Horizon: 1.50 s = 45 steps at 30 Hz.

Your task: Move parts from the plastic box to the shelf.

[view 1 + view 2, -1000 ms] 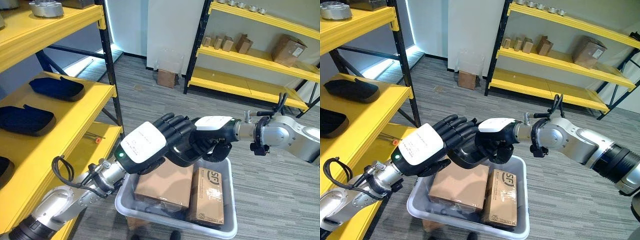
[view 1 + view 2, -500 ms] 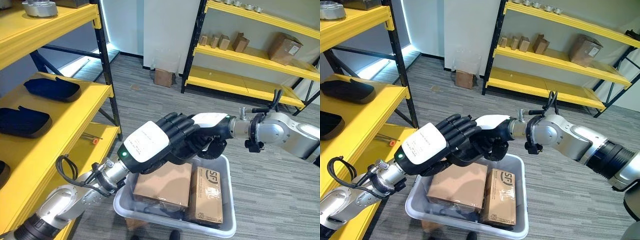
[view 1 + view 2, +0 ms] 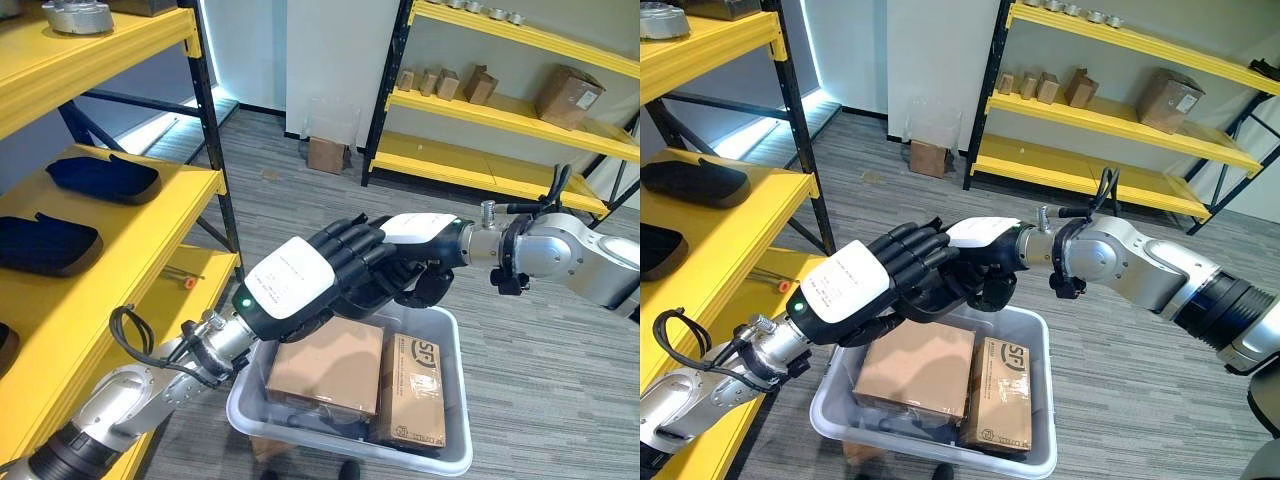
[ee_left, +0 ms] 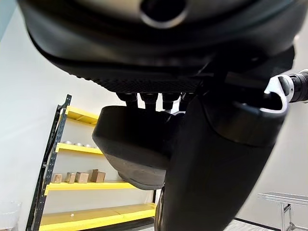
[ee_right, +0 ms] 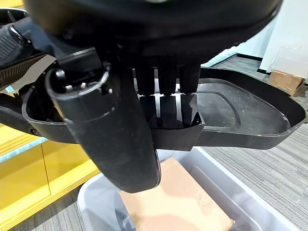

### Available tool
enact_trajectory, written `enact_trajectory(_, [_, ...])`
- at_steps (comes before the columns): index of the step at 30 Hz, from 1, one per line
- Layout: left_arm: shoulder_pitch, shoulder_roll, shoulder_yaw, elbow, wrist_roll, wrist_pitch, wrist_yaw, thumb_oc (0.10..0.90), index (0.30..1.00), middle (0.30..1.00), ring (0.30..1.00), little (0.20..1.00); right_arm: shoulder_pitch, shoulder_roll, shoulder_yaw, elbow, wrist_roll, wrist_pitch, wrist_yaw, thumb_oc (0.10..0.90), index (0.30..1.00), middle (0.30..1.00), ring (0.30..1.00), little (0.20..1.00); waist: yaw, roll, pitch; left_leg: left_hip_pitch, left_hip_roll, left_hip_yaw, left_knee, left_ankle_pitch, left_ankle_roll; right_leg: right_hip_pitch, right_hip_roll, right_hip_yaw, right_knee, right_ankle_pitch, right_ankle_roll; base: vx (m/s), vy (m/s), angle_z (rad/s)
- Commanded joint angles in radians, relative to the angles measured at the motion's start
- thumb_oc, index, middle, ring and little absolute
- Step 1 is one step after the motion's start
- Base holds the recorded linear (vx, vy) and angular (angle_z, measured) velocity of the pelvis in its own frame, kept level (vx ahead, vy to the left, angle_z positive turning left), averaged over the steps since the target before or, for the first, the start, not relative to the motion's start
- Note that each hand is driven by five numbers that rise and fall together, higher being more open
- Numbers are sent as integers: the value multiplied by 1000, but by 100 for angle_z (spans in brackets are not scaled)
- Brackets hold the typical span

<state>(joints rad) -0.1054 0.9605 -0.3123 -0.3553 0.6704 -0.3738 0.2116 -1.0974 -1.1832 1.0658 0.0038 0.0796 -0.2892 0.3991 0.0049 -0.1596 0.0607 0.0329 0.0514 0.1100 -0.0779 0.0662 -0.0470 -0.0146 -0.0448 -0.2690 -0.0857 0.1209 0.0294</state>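
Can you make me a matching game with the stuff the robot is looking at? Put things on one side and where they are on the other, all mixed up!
Things:
1. black tray
2. brown boxes
3. black trays
4. metal disc

Places:
A. on the top yellow shelf
B. held between both hands, above the bin
C. inside the grey plastic bin
D. on the middle yellow shelf

Pairs: 1-B, 2-C, 3-D, 4-A

far rack: cardboard boxes | floor: small box (by wall)
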Motion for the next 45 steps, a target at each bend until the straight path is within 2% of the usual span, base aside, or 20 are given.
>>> enact_trajectory(1, [-33,38,55,15,-52,2,35,900,1000,1000,1000,1000,-198,-16,-105,1,82,-23,-113,400,300,300,300,300,4,-19,-51,49,-6,20,-4,-92,-17,79,-18,22,5,-77,115,3,2,-5])
enact_trajectory(7, [-31,53,53,32,-32,2,36,900,1000,1000,1000,1000,-207,-17,-106,-13,94,-26,-110,400,300,300,300,300,2,-16,-55,49,-7,19,-4,-92,-17,79,-18,22,5,-77,115,0,2,-4])
enact_trajectory(25, [-155,61,-74,100,18,2,21,900,1000,1000,1000,1000,-298,42,-86,2,112,-26,-125,400,300,300,300,300,-15,-15,-65,56,-7,24,-5,-95,-15,80,-16,33,6,-74,116,0,0,0])
enact_trajectory(26, [-169,58,-85,99,18,2,19,849,929,929,929,929,-305,49,-86,-1,114,-27,-126,400,300,300,300,300,-17,-15,-67,57,-7,25,-5,-95,-15,80,-16,33,6,-74,116,0,0,0])
enact_trajectory(27, [-177,53,-93,103,16,2,18,725,756,756,756,756,-306,53,-86,0,115,-27,-126,400,300,300,300,300,-17,-14,-67,57,-7,25,-5,-95,-15,80,-16,34,6,-74,115,0,0,0])
enact_trajectory(28, [-185,51,-102,106,19,3,16,496,435,435,435,435,-310,58,-83,-2,115,-27,-125,400,300,300,300,300,-17,-15,-67,57,-7,26,-5,-96,-15,81,-16,34,6,-74,115,0,0,0])
enact_trajectory(29, [-199,52,-112,104,25,4,15,400,300,300,300,300,-320,63,-77,-6,114,-27,-124,400,300,300,300,300,-17,-14,-67,58,-7,26,-5,-96,-15,81,-16,35,6,-75,116,0,0,0])
enact_trajectory(36, [-257,30,-146,118,18,11,13,400,300,300,300,300,-361,108,-84,-14,118,-29,-137,400,300,300,300,300,-21,-14,-69,60,-7,28,-5,-96,-15,80,-15,40,5,-74,114,-3,-1,-1])
enact_trajectory(45, [-280,8,-137,125,15,19,35,400,300,300,300,300,-381,138,-103,-51,149,-39,-145,400,300,300,300,300,-24,-19,-74,60,-4,31,-7,-95,-16,80,-13,42,4,-73,112,-1,-1,0])
